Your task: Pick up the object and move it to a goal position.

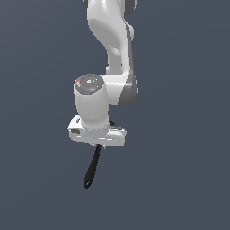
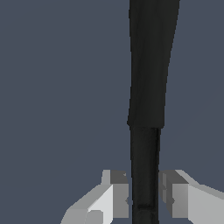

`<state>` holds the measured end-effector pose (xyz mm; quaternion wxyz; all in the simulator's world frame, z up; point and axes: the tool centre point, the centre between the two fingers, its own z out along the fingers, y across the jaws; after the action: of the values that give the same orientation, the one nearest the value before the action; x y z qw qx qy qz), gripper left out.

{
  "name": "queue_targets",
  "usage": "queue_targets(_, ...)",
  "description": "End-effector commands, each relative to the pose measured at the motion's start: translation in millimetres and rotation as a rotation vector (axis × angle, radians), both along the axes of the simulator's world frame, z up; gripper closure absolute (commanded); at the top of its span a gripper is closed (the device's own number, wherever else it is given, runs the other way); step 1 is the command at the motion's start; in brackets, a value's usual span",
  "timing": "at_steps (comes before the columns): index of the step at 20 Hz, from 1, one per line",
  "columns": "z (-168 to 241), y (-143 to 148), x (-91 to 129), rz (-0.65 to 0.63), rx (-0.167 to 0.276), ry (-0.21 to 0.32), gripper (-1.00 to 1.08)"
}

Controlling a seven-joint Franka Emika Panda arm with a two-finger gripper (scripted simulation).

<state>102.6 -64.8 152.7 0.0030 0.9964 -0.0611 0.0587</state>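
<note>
The black spoon (image 1: 92, 167) is held by the closed pincer (image 1: 99, 144) at frame centre, apparently mid-carry; steady transport to the unseen goal is needed next.

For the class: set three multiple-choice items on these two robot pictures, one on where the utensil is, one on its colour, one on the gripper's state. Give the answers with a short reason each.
1. Where is the spoon-like utensil?
A. Lying flat, away from the arm
B. Hanging below the gripper
C. Resting on top of the arm

2. What colour is the utensil?
A. Black
B. White
C. Red

3. What is the gripper doing?
A. Open, holding nothing
B. Closed on nothing
C. Closed on the utensil

Answers: 1 B, in the exterior view it slants down from under the gripper. 2 A, it is all black in both views. 3 C, in the wrist view both fingers flank the handle closely.
</note>
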Motion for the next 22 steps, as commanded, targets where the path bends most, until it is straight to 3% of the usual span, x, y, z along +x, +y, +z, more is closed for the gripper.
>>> queue_targets(1,44,-16,10,-0.017,-0.003,-0.039,1.08)
queue_targets(11,188,-71,31,-0.074,-0.013,-0.161,1.08)
queue_targets(16,222,-84,34,-0.088,-0.015,-0.190,1.08)
queue_targets(22,236,-89,35,-0.094,-0.015,-0.202,1.08)
